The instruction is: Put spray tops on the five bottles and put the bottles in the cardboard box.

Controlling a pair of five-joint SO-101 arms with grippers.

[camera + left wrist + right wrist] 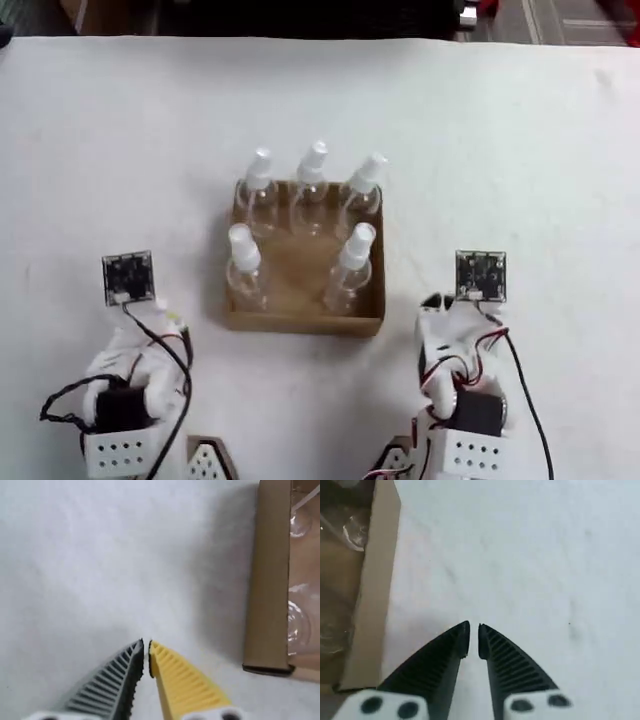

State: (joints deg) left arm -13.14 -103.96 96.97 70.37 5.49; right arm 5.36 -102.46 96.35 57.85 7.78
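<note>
On the left arm (125,400), at 7 o'clock on the table: white shell, black motor block, black cable loop w/ thin red wire, white end plate w/ rows of small holes. Square black board (128,277) at its 12 o'clock. The left gripper (146,655) has one grey ribbed finger (107,690) and one yellow (182,685). The right arm (462,395), 5 o'clock: same build. The right gripper (473,640): both fingers black, ribbed; white mounts w/ round screw holes.

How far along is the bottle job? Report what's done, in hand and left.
Done: all five bottles stand in the cardboard box, each wearing a spray top. In hand: nothing; the left gripper and right gripper are shut and empty over the table beside the box. Left: nothing visible.
</note>
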